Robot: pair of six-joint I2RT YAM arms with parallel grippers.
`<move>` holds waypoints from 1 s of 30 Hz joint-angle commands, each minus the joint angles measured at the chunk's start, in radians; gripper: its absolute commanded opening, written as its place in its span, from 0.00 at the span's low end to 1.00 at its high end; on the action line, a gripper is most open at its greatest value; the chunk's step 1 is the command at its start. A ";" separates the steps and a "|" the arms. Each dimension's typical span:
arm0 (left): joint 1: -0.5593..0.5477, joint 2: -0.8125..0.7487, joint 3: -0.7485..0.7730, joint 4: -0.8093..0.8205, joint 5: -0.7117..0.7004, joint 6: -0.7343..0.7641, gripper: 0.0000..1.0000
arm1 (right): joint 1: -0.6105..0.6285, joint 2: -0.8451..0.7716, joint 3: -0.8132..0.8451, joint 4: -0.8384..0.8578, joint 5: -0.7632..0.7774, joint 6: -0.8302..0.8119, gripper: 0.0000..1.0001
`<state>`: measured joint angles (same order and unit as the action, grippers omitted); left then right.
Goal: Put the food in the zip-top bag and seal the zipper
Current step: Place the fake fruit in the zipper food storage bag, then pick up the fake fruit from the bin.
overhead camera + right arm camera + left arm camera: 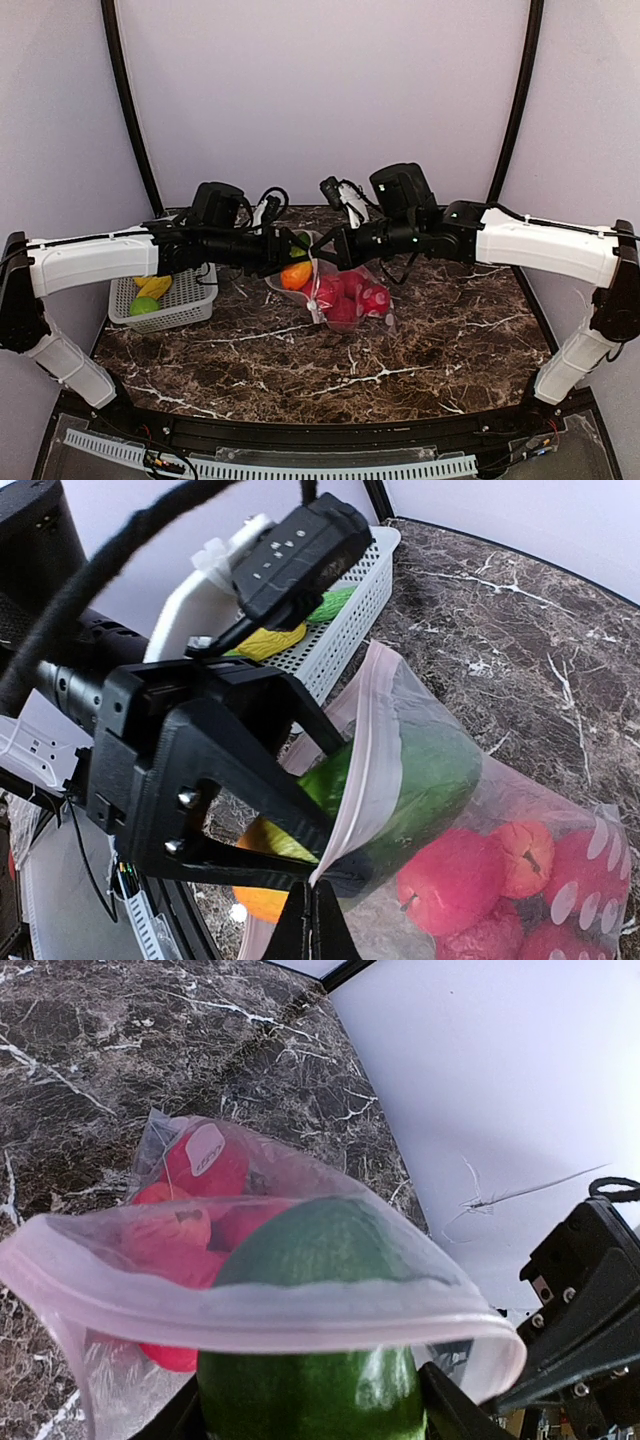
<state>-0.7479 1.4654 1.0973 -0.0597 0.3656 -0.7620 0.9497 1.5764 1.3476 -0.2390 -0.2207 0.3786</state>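
The zip-top bag [352, 298] lies mid-table, mouth open to the left, with several red fruits [345, 293] inside. My left gripper [288, 252] is shut on a green fruit [310, 1385] and holds it halfway through the mouth, under the pale pink zipper strip [250, 1315]. The red fruits [195, 1210] lie behind it. My right gripper [318, 898] is shut on the bag's upper rim [365, 770] and holds it lifted beside the left fingers [225, 780]. An orange-green fruit [295, 275] sits below the left gripper at the mouth; whether it is inside is unclear. No slider tab shows.
A white mesh basket [185, 295] stands at the table's left, holding a yellow fruit [153, 287] and a green fruit [144, 306]. It also shows in the right wrist view [345, 605], close behind the left arm. Bare table lies between the back wall and the bag.
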 commanded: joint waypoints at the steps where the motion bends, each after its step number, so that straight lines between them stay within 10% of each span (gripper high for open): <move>1: 0.009 0.048 0.029 0.118 0.007 -0.055 0.57 | 0.013 -0.026 -0.020 0.044 -0.003 0.002 0.00; 30: 0.009 0.036 0.002 0.149 -0.021 -0.065 0.81 | 0.016 -0.016 -0.019 0.044 0.027 0.003 0.00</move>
<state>-0.7414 1.5604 1.0973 0.0769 0.3355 -0.8623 0.9512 1.5745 1.3270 -0.2085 -0.2039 0.3790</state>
